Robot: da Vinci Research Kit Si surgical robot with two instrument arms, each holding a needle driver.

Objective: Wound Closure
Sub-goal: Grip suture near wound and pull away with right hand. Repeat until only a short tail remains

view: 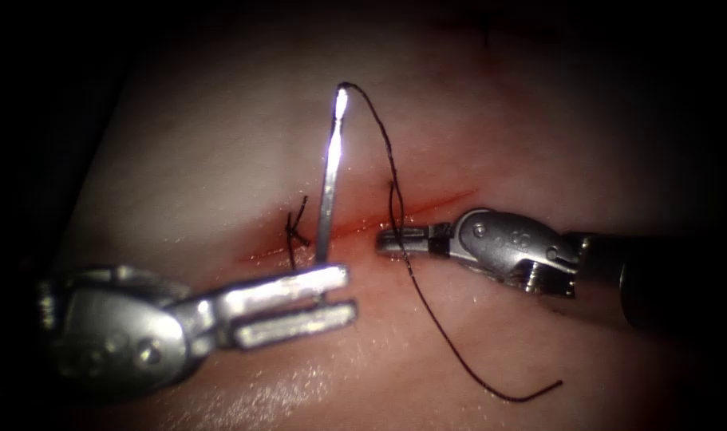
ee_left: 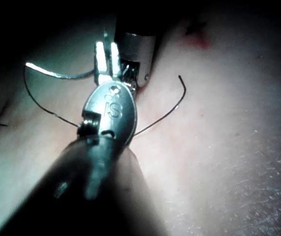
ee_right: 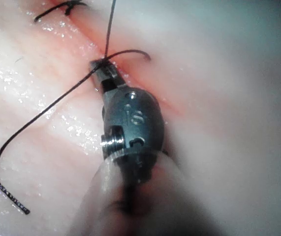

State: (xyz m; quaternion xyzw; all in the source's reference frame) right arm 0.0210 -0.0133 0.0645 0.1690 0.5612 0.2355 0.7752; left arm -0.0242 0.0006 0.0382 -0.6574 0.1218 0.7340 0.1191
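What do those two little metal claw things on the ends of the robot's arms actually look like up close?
Each is a small silvery metal tool on a thin dark shaft. The left arm's tool has two flat, straight bar-like jaws on a rounded steel knuckle with small round pins. The right arm's tool is slimmer, with short narrow jaws, a rivet at the hinge and stamped characters on its oval body.
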